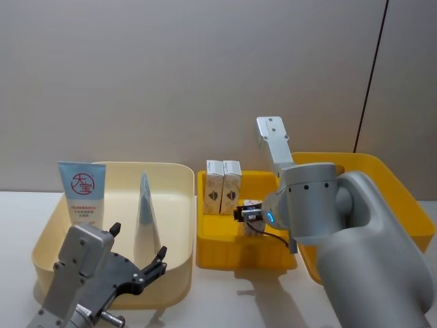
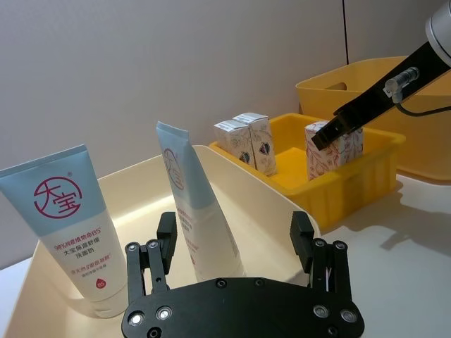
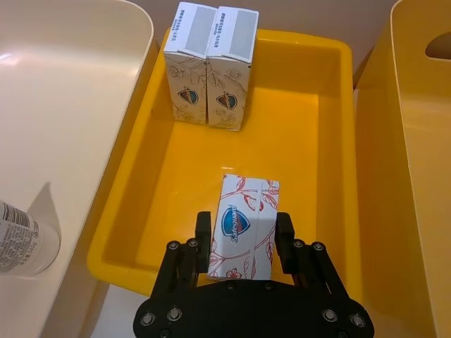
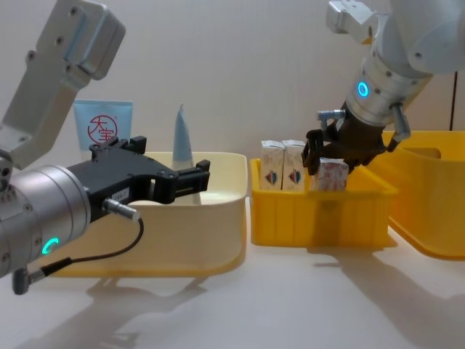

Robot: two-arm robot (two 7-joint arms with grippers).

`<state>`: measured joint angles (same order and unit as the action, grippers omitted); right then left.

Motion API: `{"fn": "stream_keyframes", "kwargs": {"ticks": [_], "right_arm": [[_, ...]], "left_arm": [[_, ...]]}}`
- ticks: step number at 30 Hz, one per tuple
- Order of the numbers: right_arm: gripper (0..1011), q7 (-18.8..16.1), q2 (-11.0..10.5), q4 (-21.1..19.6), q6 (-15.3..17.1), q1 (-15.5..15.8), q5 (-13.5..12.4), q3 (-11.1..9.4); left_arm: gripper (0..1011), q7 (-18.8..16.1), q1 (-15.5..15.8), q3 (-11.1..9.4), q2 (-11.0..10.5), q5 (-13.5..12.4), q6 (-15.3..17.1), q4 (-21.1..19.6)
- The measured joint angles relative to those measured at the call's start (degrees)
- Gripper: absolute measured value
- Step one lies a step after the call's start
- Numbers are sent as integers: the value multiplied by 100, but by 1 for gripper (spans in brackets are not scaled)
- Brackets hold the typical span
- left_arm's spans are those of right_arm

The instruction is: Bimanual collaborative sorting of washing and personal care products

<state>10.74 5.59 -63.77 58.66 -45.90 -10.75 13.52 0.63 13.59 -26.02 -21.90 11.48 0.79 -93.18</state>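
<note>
The right hand (image 3: 244,227) is reaching down into the small yellow bin (image 1: 232,253) and is closing around the white red-printed carton (image 3: 243,204). Its fingers are on either side of the carton, not yet gripping it. The carton is sitting upright in the front half of that bin, though I cannot tell whether it is touching the floor. Two cream cartons (image 3: 227,84) with blue-red emblems are standing side by side, touching, in the small yellow bin's far left corner.

Left of the small yellow bin, the left hand (image 2: 234,232) is hovering over the near edge of the cream bin (image 4: 196,233), spread wide and holding nothing. Inside it, two pale-blue-and-white squeeze tubes are standing cap-down: one (image 1: 82,191) showing its red round logo, the other (image 1: 145,212) nearer the small yellow bin, turned edge-on. A large yellow bin (image 4: 436,218) is resting on the tabletop (image 1: 239,301) to the small bin's right.
</note>
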Motion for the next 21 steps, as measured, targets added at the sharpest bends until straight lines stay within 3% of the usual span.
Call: {"fn": "stream_keyframes", "kwargs": {"ticks": [7,21], "right_arm": [[430,4,3,10,-3,0,5,-2],[429,-2,0,-2,-28,0,23,5]], "left_arm": [[1003,0,0,0,0,0,0,0],[1003,0,0,0,0,0,0,0]]}}
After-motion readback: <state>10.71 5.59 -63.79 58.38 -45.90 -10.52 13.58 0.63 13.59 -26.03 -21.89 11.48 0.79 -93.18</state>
